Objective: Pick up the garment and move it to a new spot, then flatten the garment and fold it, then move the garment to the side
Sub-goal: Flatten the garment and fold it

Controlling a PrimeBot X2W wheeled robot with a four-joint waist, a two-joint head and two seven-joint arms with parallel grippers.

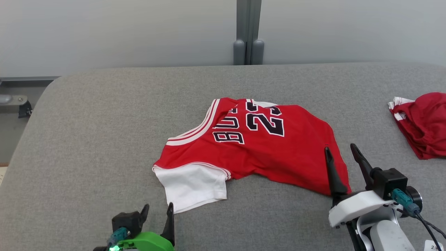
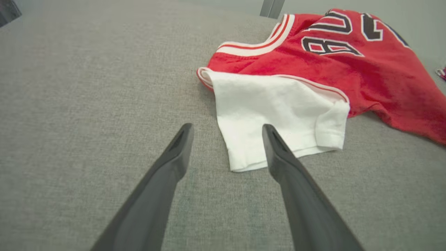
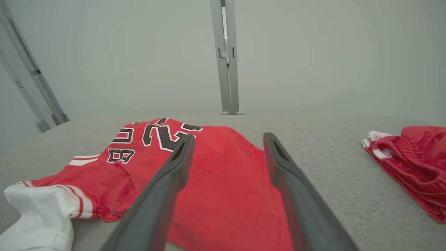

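We see the red jersey [image 1: 258, 150] lying rumpled near the middle of the grey padded table [image 1: 104, 122], number side up, its white sleeve [image 1: 191, 186] flopped toward the robot. The left gripper [image 1: 158, 206] sits just beside that sleeve's edge, fingers spread wide, nothing in them. The right gripper [image 1: 339, 147] is at the jersey's right hem, also spread wide and empty; its tips are held clear above the cloth. A second red garment [image 1: 423, 123] lies bunched at the table's right edge, well apart. A grey post [image 1: 248, 31] stands behind.
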